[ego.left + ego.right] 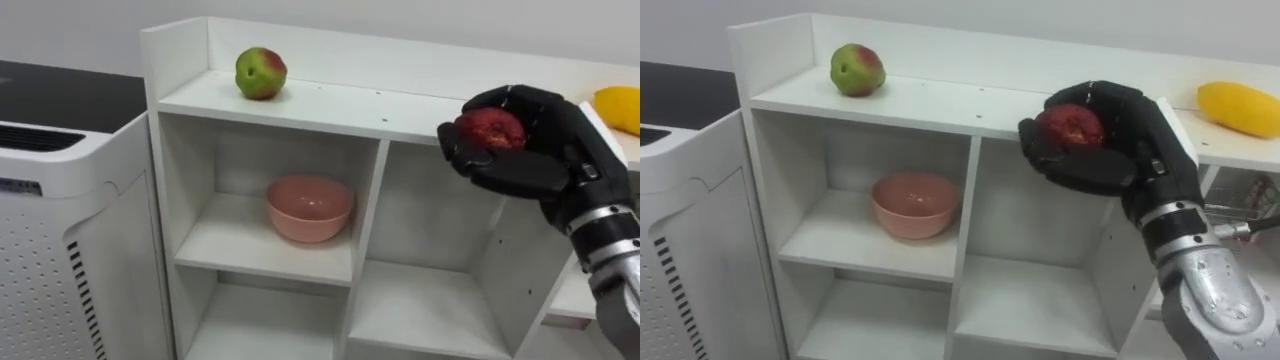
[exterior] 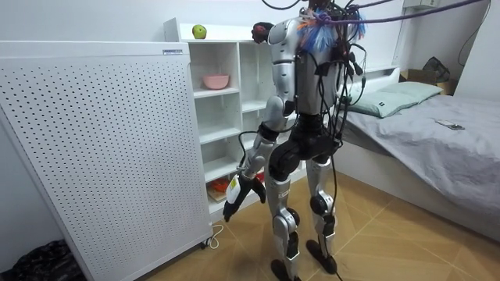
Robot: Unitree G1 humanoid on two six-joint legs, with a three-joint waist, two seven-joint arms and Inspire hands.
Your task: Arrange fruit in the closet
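Curling tightly round the red fruit (image 1: 1072, 125), fingers (image 1: 1080, 172) of the right hand (image 1: 1132, 140) hold it before the closet (image 1: 967, 230).

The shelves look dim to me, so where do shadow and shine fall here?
Left eye view: the pink bowl sits in a shaded compartment under the bright closet top. Right eye view: soft sheen on the right hand holding the red fruit. Room view: even light.

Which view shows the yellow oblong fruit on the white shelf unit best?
The right eye view: the yellow oblong fruit lies whole on the white shelf unit's top. The left eye view catches one end at the edge, beyond the right hand gripping a red apple. In the room view the robot's body covers that spot.
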